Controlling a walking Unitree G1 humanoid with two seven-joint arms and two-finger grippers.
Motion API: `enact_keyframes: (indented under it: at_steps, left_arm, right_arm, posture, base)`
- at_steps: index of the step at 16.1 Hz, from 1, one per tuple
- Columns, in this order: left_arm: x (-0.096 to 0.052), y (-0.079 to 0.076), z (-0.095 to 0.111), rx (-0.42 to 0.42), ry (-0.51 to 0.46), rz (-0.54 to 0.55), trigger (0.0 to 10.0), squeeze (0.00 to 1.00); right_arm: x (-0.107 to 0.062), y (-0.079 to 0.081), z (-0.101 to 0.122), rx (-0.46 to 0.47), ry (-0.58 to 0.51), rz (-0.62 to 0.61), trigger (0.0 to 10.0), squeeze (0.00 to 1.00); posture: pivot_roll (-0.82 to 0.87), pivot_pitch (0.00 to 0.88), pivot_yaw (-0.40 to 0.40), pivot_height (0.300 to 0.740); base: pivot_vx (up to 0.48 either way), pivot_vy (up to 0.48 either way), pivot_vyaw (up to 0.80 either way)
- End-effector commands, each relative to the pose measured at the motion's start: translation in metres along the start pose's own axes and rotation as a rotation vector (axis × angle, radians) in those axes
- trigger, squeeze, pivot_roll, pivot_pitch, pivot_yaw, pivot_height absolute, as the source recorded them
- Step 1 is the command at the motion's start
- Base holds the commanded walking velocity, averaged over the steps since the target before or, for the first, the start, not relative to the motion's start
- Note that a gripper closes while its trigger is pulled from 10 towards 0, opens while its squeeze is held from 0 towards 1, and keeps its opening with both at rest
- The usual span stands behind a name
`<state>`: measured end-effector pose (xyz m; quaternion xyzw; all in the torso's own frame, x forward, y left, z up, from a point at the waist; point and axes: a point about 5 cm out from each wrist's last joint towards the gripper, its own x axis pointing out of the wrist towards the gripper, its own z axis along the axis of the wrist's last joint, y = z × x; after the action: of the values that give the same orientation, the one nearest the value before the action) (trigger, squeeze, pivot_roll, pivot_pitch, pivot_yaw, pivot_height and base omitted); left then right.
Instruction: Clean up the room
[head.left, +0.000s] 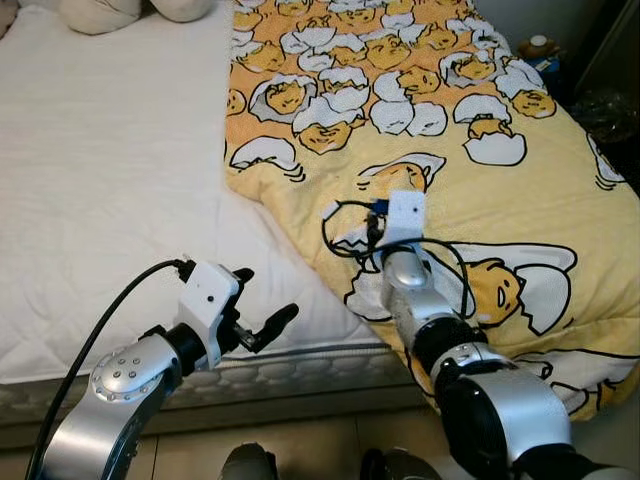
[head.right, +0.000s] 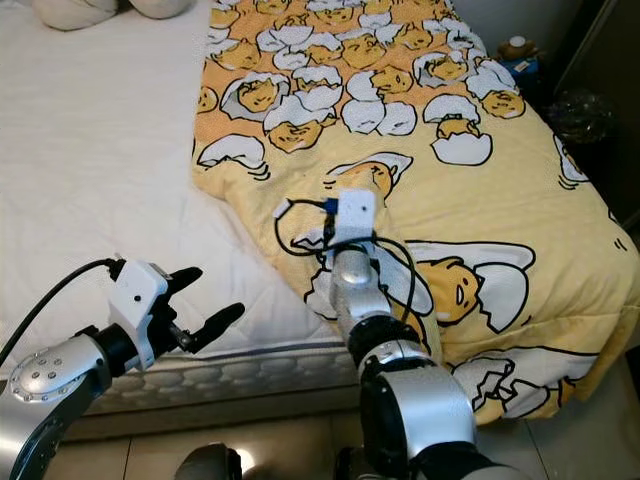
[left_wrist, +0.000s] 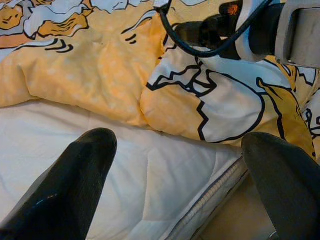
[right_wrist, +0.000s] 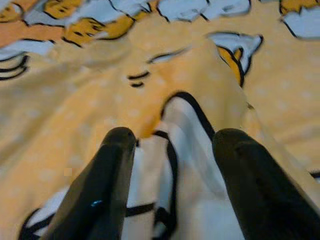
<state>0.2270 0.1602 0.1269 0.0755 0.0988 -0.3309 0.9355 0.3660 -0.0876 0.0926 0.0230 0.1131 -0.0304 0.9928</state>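
Nearest, the left end effector (head.left: 262, 300) hovers at the near edge of the bed (head.left: 110, 180), fingers spread apart over the bare white mattress. Just to its right, the right end effector (right_wrist: 170, 150) presses down on the yellow blanket (head.left: 450, 150), its fingers (right_wrist: 107, 165) spread around a raised fold of the fabric. The blanket covers the bed's right half, its edge bunched near the middle. Far left lie pillows (head.left: 100, 12); far right, a small toy (head.left: 539, 45) stands beside the bed.
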Motion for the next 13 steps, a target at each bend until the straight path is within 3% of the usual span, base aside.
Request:
enact_keyframes:
  at_steps: [1,6,13]
  left_arm:
    - [0.0,-0.001,-0.001,0.006,0.003,-0.002,10.0,0.0]
    - [-0.001,-0.002,-0.002,0.003,0.007,-0.003,10.0,0.0]
    - [-0.003,-0.003,-0.002,0.002,0.01,-0.005,10.0,0.0]
  right_arm:
    - [0.0,-0.002,-0.004,0.019,0.034,-0.016,10.0,1.0]
    - [0.001,-0.008,-0.009,0.075,0.092,-0.027,10.0,1.0]
    - [-0.001,0.001,-0.017,0.15,0.174,0.04,10.0,1.0]
  posture:
    - [0.21,0.121,0.025,0.74]
    - [0.21,0.128,0.023,0.74]
    - [0.22,0.131,0.024,0.74]
  base:
    - [0.0,0.0,0.0]
    - [0.0,0.0,0.0]
    - [0.0,0.0,0.0]
